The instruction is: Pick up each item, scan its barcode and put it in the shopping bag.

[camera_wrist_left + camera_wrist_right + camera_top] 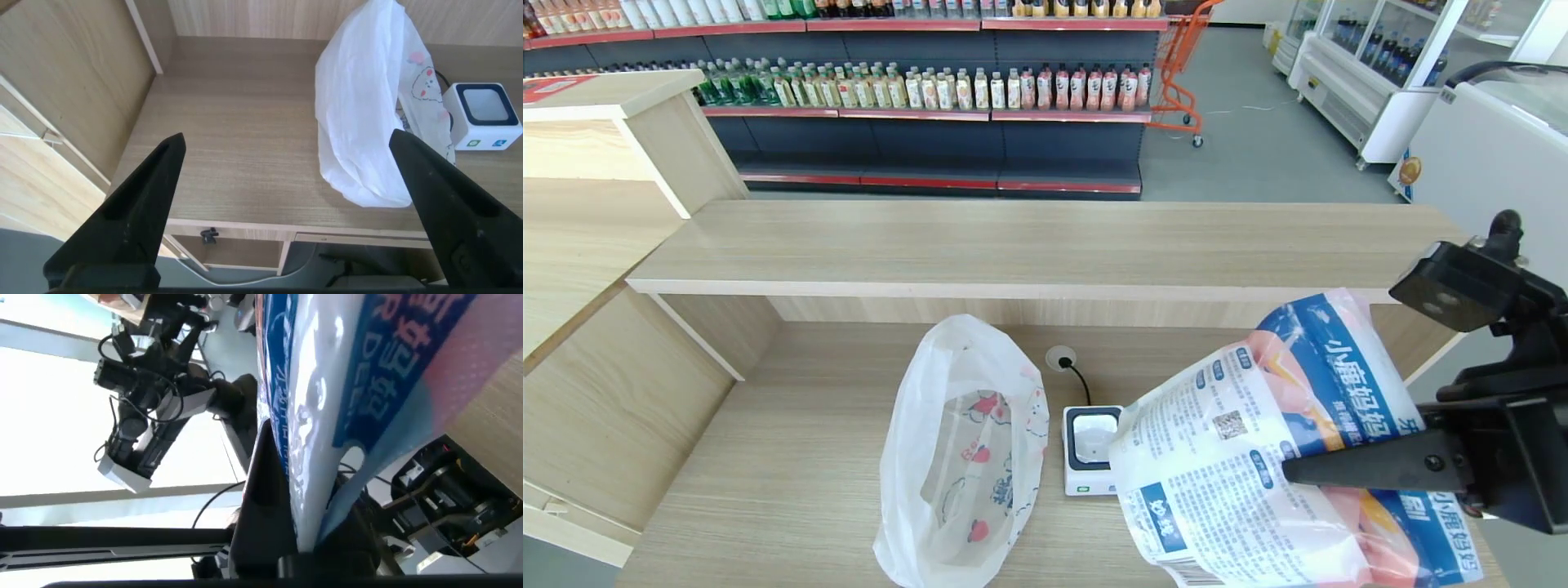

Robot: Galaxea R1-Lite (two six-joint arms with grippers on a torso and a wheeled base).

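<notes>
Altogether one package (1241, 482) in right jaws, one shopping bag (964, 457), one scanner (1090, 447)

The shopping bag (947, 384) is translucent white, printed with red and pink cartoon figures. The package (1241, 457) is white with blue panels, pink patches, an orange stripe and black print. The scanner (1092, 449) is white, with a dark frame around a grey window and a small green mark. Its cable (1081, 380) is black. The counter (792, 457) is pale wood grain. The left gripper (286, 139) and right gripper (1298, 474) are black.
</notes>
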